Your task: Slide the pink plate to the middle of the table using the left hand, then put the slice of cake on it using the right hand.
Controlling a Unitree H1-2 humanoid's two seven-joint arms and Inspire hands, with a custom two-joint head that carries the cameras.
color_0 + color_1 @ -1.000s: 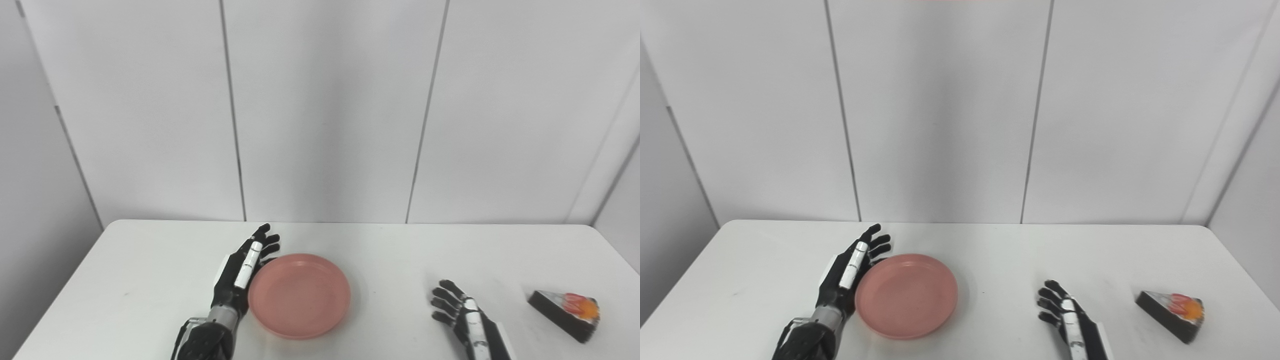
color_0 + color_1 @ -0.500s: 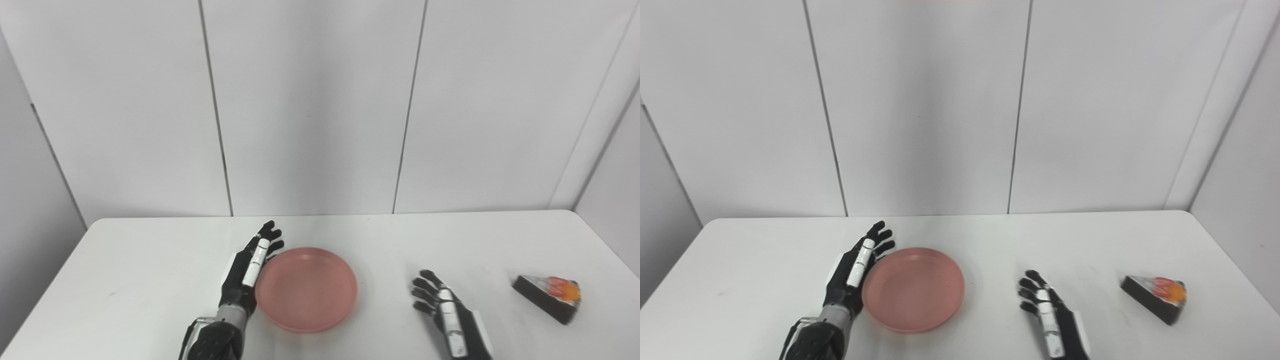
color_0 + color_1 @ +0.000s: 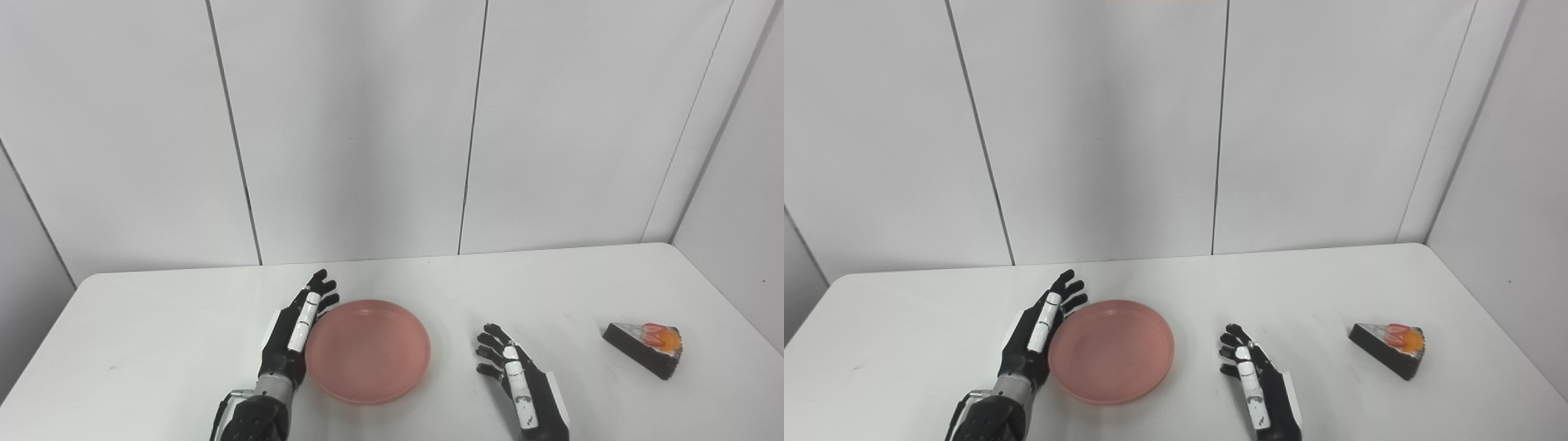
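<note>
1. Pink plate (image 3: 367,350) flat on the white table (image 3: 153,318), near the middle, slightly toward the left and the near edge. Empty.
2. Left hand (image 3: 293,338) open, fingers extended, set edge-on against the plate's left rim; apparently touching, nothing gripped.
3. Right hand (image 3: 517,383) open, fingers spread, just off the plate's right side; holding nothing.
4. Slice of cake (image 3: 644,348) near the right edge, well apart from both hands; dark wedge, red and orange topping.
5. Plate judged light, rigid, smooth; likely to slide easily. Push at the rim, low.
6. Cake judged soft, fragile. Grasp across the dark side faces, clear of the topping, with light pressure.
</note>
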